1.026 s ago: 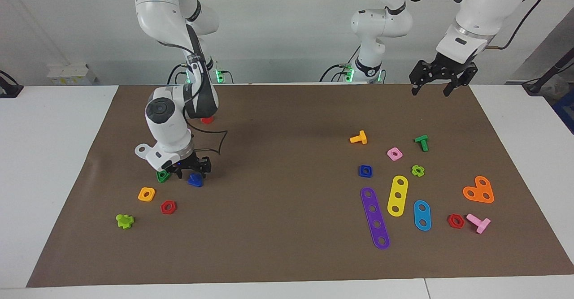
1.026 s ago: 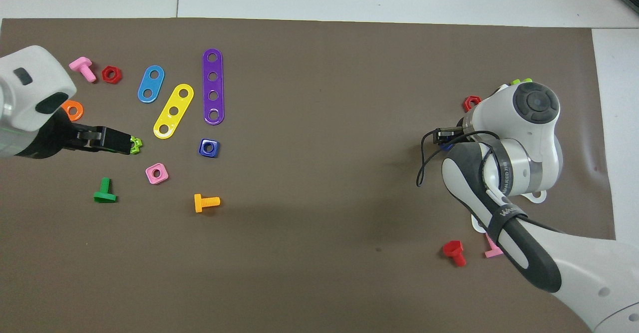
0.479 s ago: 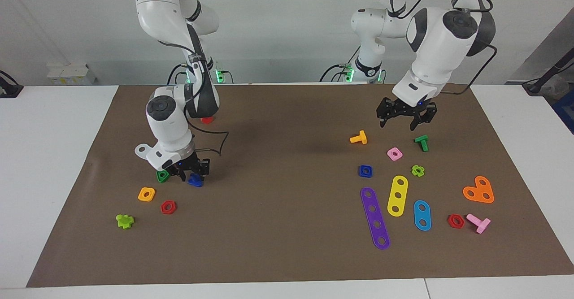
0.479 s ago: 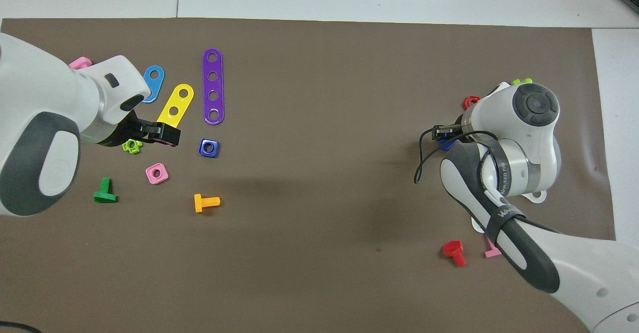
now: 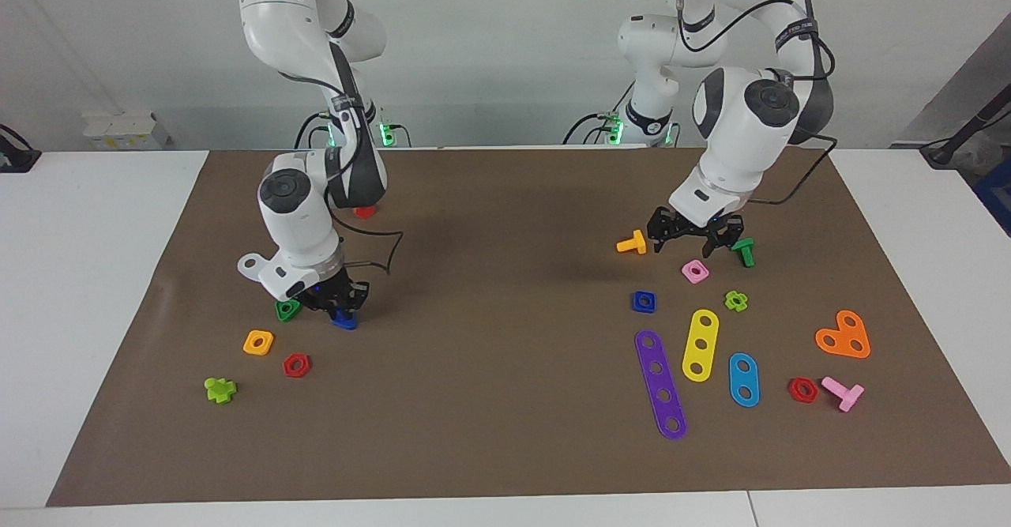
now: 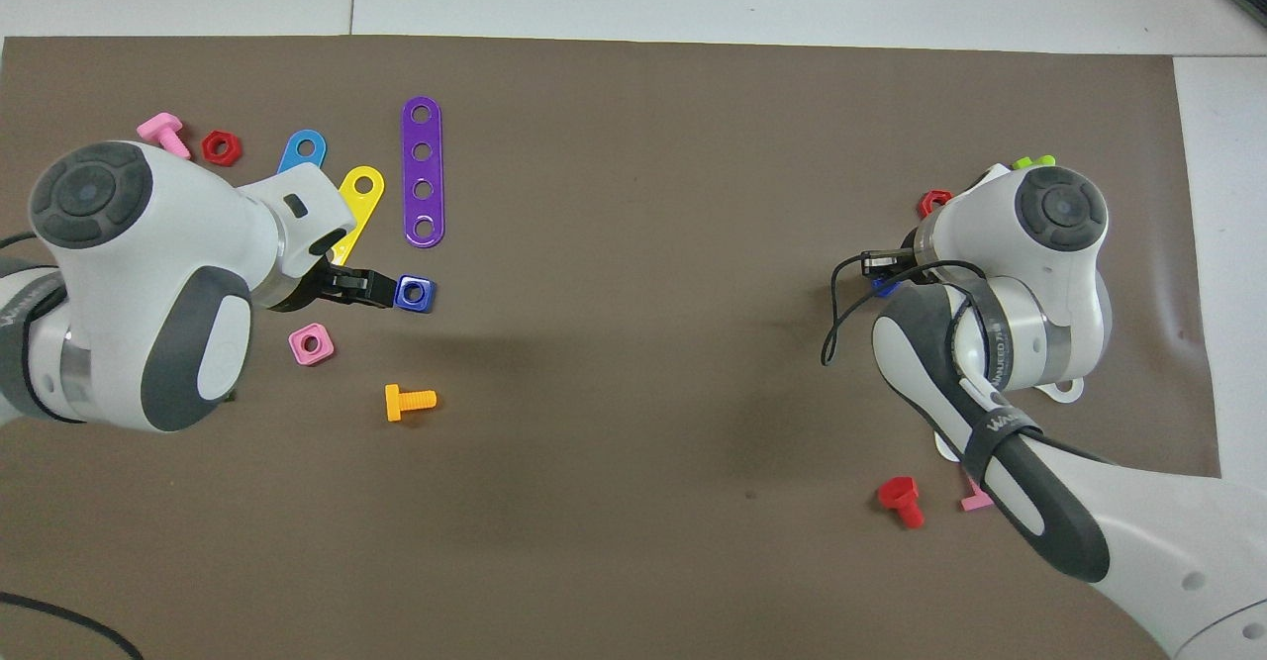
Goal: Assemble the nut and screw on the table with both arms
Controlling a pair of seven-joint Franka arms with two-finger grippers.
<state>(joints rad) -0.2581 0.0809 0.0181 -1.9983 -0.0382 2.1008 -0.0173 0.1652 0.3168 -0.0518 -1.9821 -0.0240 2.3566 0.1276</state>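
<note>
Gripping the screw (image 5: 343, 321) low on the mat toward the right arm's end, the right gripper (image 5: 338, 299) is pinching light, stiff, probably slippery plastic, while the left gripper (image 5: 695, 239) is hovering open-fingered at about one o'clock from the nut (image 5: 644, 301), best taken by its flat sides.

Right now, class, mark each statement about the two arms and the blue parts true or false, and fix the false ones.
1. The right gripper has its jaws shut on the blue screw. True.
2. The blue nut is held up by the left gripper. False: it lies on the mat, and the left gripper's jaws are open and hold nothing.
3. The left gripper is over the pink nut. True.
4. The nut is already on the screw. False: they lie apart, at opposite ends of the table.
5. The purple strip has two holes. False: it has four.
</note>
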